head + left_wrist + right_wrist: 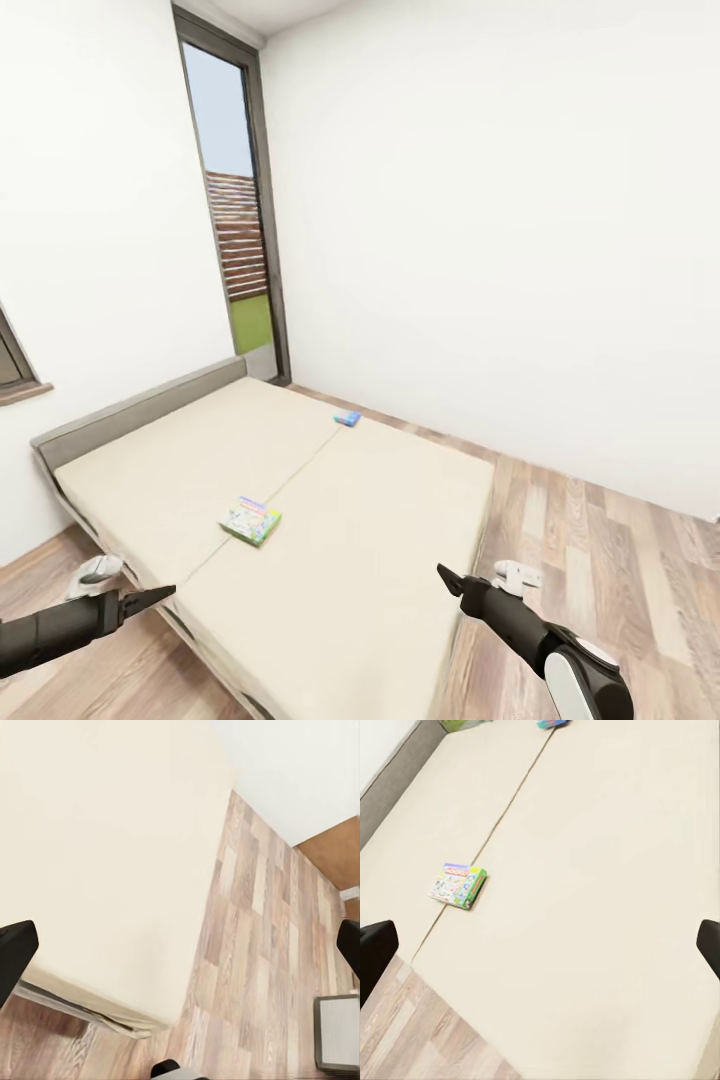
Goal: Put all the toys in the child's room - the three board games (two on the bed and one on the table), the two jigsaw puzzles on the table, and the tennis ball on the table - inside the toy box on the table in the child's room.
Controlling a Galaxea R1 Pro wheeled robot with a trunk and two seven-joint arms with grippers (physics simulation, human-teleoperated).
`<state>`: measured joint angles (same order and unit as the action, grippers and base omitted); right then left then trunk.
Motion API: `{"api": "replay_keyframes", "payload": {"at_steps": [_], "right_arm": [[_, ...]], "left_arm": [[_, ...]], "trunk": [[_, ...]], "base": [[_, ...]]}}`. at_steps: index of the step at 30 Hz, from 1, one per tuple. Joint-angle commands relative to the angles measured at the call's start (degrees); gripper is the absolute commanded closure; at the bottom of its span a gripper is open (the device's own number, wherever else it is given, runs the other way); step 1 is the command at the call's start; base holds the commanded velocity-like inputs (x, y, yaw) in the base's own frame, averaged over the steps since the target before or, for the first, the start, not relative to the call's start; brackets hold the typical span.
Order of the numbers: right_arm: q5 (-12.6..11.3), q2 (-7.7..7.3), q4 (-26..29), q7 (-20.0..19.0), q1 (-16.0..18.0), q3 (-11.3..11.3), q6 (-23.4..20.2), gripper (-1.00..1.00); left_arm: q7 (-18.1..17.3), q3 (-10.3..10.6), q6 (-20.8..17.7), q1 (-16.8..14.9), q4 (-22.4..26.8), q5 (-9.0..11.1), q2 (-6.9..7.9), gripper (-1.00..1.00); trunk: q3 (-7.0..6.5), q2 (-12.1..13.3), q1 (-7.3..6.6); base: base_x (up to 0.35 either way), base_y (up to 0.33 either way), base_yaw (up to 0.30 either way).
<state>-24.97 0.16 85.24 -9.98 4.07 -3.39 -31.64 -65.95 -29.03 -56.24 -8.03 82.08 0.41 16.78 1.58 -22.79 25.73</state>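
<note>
Bed (330,520): large and low, with a plain beige cover that looks smooth and matte; a thin seam runs along its middle; the frame and the headboard (140,405) are dark grey.
Green-edged game box (250,521): flat, rectangular, with a printed colourful lid; it lies on the bed right across the seam, near the middle of the bed. In the right wrist view it is the same box (458,886), lying flat.
Blue game box (347,418): smaller, flat; it lies on the bed at the edge nearest the window, close to the seam and well apart from the green-edged box.
Left tool (150,599): dark, pointed fingers; it hangs at the near side of the bed, over the floor; its fingers stand wide apart and hold nothing.
Right tool (450,579): dark fingers on a black and white arm; it hangs over the foot edge of the bed; its fingers are also spread wide, with nothing between them.
Floor (600,560): wood planks in mixed brown and grey tones.
Window (235,200): tall and narrow, dark frame, behind the bed's far corner.
Walls (480,200): plain white.
</note>
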Motion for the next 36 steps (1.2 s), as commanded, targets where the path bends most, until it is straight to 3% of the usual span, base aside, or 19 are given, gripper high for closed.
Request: {"api": "replay_keyframes", "payload": {"at_steps": [1,17,36], "right_arm": [[-0.2,0.02,0.0,-0.2,0.1,-0.1,-0.4,-1.00],[-0.2,0.02,0.0,-0.2,0.1,-0.1,-0.4,-1.00],[-0.2,0.02,0.0,-0.2,0.1,-0.1,-0.4,-1.00]], "left_arm": [[-0.2,-0.1,-0.5,0.0,0.0,0.0,0.01,-1.00],[-0.2,-0.1,-0.5,-0.1,0.0,0.0,0.01,-1.00],[-0.4,-0.1,-0.5,0.0,0.0,0.1,0.01,-1.00]], "trunk": [[0.11,-0.1,0.05],[-0.29,-0.1,0.05],[-0.79,-0.1,0.05]], "base": [[0.126,0.163,-0.278],[0.057,0.108,-0.278],[0.002,0.201,-0.278]]}}
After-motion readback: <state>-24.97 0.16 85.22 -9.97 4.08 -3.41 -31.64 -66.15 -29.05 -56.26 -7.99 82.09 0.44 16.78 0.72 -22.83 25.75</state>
